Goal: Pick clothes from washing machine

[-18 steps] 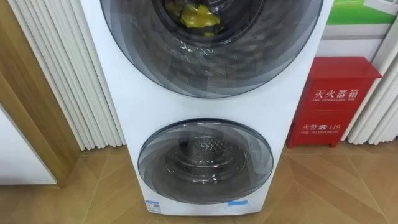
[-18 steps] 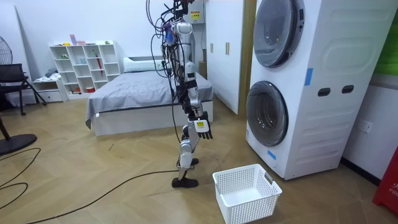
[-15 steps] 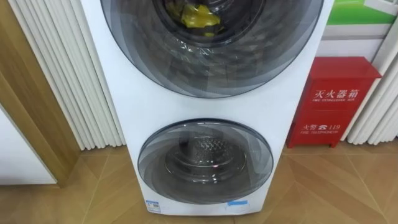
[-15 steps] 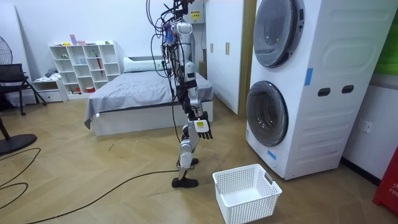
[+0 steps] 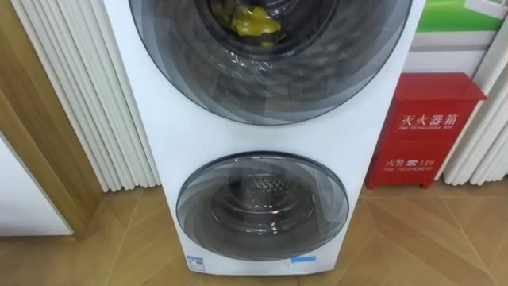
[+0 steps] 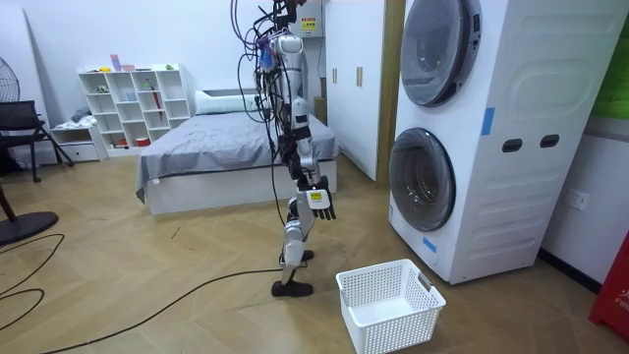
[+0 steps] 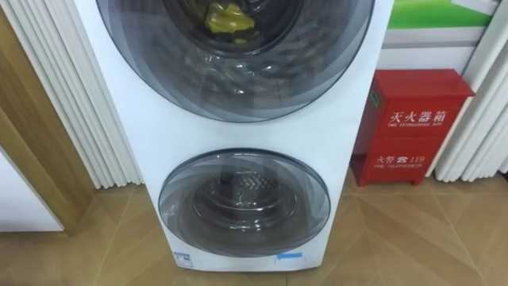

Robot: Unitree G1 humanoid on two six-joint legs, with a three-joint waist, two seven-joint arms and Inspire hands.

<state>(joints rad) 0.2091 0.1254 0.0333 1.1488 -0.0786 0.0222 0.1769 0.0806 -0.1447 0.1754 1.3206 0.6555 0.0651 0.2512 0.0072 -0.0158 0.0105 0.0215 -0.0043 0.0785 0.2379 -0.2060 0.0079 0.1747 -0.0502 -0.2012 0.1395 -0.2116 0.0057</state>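
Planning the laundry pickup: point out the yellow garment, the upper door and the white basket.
yellow garment (image 5: pixel 254 21), left eye view, its crumpled middle behind the glass.
upper door (image 5: pixel 305 87), left eye view, lower part of its glass.
white basket (image 6: pixel 408 326), room view, its near wall.
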